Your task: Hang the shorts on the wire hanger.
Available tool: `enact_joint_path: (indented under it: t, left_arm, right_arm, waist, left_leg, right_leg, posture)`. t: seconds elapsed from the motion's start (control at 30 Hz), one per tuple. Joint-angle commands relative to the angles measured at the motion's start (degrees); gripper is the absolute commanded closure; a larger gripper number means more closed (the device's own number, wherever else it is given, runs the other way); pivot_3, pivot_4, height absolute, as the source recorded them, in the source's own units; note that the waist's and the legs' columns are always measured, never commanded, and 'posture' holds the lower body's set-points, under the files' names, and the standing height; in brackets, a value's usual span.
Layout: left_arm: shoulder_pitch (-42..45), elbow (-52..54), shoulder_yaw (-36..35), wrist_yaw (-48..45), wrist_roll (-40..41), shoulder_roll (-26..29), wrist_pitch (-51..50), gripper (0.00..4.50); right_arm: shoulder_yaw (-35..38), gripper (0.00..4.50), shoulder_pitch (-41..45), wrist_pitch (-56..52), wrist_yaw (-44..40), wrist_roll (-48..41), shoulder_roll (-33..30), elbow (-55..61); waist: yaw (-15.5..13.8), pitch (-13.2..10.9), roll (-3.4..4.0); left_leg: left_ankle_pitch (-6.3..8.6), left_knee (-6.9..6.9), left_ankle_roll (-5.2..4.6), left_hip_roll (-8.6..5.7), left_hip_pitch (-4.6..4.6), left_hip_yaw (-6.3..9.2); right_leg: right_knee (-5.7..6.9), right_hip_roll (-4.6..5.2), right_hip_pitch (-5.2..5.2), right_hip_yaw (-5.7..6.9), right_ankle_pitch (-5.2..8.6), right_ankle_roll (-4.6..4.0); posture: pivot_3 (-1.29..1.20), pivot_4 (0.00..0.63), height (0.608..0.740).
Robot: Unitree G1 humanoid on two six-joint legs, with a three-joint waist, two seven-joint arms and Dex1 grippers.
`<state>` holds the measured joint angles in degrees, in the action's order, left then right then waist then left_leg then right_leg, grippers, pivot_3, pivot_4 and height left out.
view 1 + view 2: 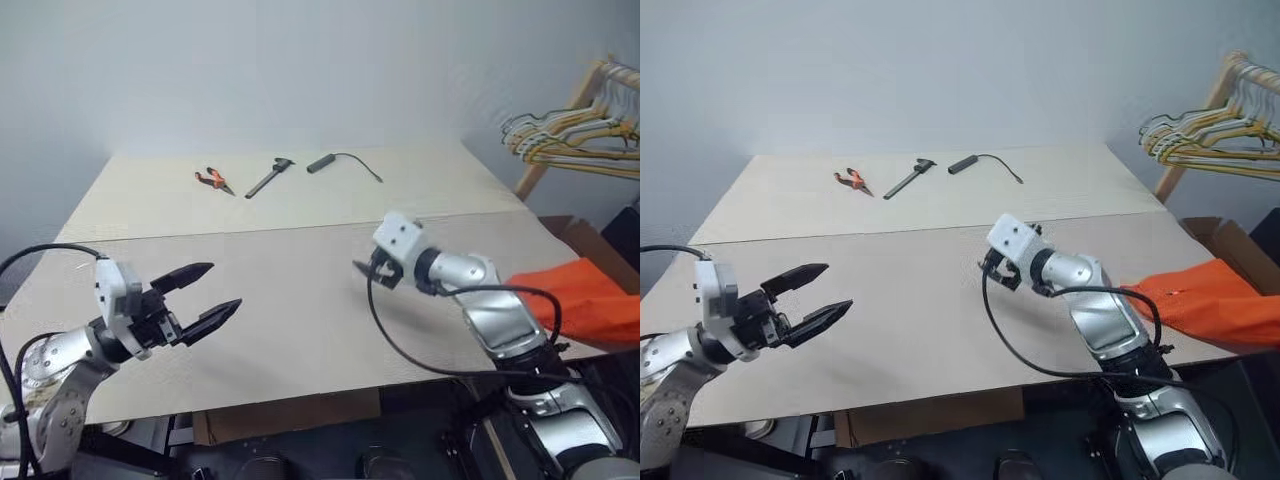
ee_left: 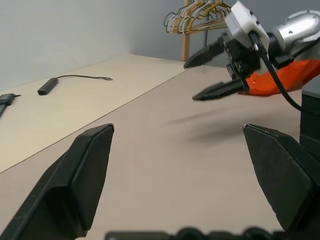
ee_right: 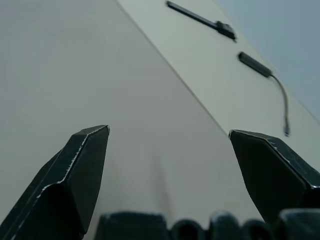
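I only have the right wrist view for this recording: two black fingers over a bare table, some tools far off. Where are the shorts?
Observer: The shorts lie at the table's right edge, behind the right arm, hanging partly over the edge.
Operator: Is the right gripper holding anything?
Observer: No. The right gripper hangs open above the table, apart from the shorts.
Operator: And the other arm?
Observer: The left gripper is open too, over the table's near left part, holding nothing.
Operator: Any hangers?
Observer: A cluster of pale hangers hangs on a wooden rack past the table's far right corner.
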<state>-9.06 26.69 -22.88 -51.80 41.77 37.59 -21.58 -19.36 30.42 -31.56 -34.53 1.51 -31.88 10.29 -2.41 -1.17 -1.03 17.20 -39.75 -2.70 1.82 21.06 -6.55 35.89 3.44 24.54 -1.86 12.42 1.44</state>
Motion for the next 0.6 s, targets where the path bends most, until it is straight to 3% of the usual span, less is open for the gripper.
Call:
enact_joint_path:
  t: [0.03,0.33,0.6]
  left_arm:
    - [-1.6,4.0,-1.4,2.5,0.9,-0.2,-0.4,0.00]
    - [-3.1,5.6,-0.1,4.9,-0.1,-0.1,-0.8,0.00]
    - [-4.0,5.4,1.4,6.2,-0.8,-0.6,-1.0,0.00]
  right_arm:
    - [0.4,0.04,0.6,3.2,-2.0,1.0,-0.7,2.0]
    - [-0.4,0.04,2.1,6.7,-4.8,3.0,0.4,-1.4]
    - [-1.1,0.04,0.4,7.1,-4.9,4.7,2.3,-0.2]
  waist:
    - [-0.6,0.0,-0.01]
    - [-3.1,0.0,-0.07]
    - [-3.3,0.0,-0.08]
  left_leg:
    - [-0.01,0.00,0.02,0.00,0.00,0.00]
    - [-0.03,0.00,0.04,0.00,0.02,0.03]
    - [-0.03,0.00,0.04,0.01,0.06,0.05]
  right_leg:
    - [0.01,-0.01,0.01,0.01,0.00,-0.01]
    - [0.01,-0.04,0.01,0.14,0.01,-0.10]
    - [0.01,-0.04,0.03,0.20,0.02,-0.12]
  posture:
    - [0.23,0.000,0.740]
    - [0.24,0.000,0.740]
    - [0.24,0.000,0.740]
